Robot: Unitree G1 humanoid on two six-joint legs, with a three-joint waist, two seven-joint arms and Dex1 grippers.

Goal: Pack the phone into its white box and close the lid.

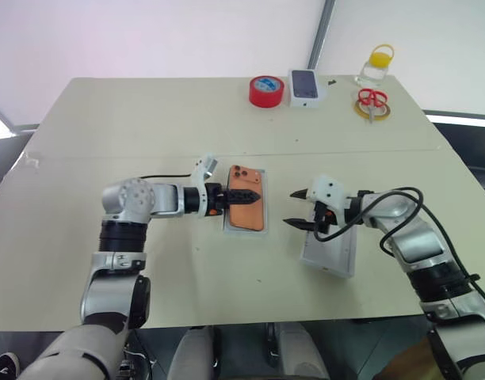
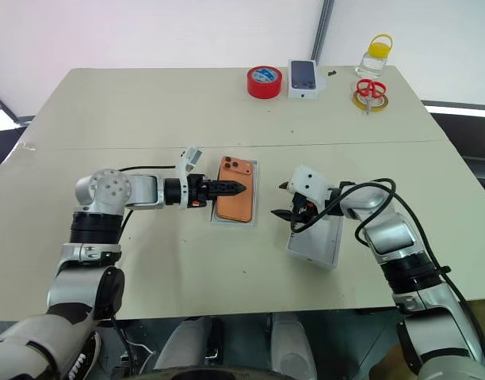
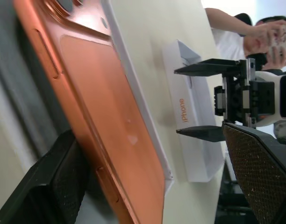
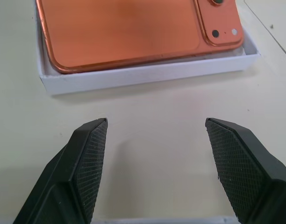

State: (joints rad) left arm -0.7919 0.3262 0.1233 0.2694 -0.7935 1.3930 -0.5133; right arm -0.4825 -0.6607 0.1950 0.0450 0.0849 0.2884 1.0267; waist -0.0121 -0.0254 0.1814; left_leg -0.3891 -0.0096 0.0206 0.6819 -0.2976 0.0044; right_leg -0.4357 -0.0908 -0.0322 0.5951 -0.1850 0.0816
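Note:
The orange phone [image 1: 246, 209] lies camera side up in the white box [image 1: 264, 228] at the table's middle. My left gripper [image 1: 258, 190] reaches over the phone's upper half from the left, open; in the left wrist view its fingers [image 3: 54, 186] stand wide on either side of the phone [image 3: 110, 116] and the box's rim [image 3: 147, 135]. To the right lies the white lid [image 1: 331, 255], with "iPhone" printed on its side [image 3: 189, 140]. My right gripper [image 1: 292, 208] hangs open over the lid's left end, pointing at the white box [image 4: 147, 74] and the phone [image 4: 129, 32], with bare table between.
Along the far edge of the table [image 1: 147, 142] stand a red tape roll [image 1: 266, 91], a small white box with a phone picture [image 1: 306, 85], a jar with a yellow lid [image 1: 377, 67] and red scissors on a yellow ring [image 1: 372, 103]. A person's hands [image 3: 264, 37] show beyond the table.

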